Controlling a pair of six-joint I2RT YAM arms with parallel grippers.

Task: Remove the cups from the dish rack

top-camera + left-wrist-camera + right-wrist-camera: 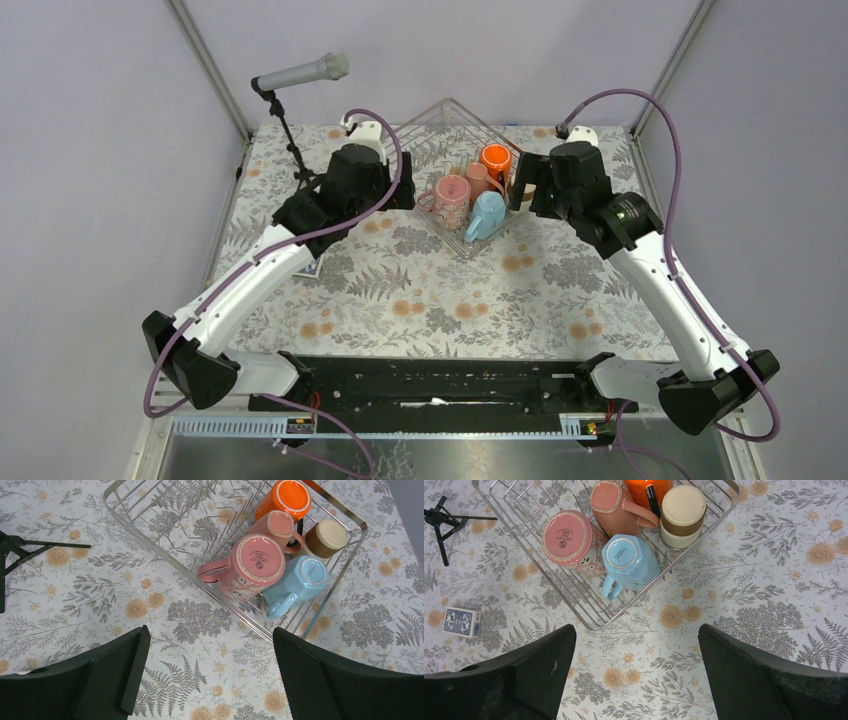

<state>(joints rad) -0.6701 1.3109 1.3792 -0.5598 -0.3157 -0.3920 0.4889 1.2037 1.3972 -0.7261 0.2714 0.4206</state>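
The wire dish rack [447, 120] stands at the back middle of the table, one corner toward me. Upside down inside it are a dusty-pink mug [452, 200], a salmon-pink mug [478, 180], a bright orange mug [495, 158] and a light blue mug [487, 215]. A short cup that looks brown with a cream bottom [682, 515] stands at the rack's right side and also shows in the left wrist view [327, 537]. My left gripper [404, 195] hangs open left of the rack, my right gripper [524, 186] open to its right. Both are empty and above the table.
A microphone on a black tripod [300, 75] stands at the back left; its legs show in the left wrist view [30, 550]. A small blue card box [461, 621] lies on the flowered cloth left of the rack. Metal frame posts rise at both back corners.
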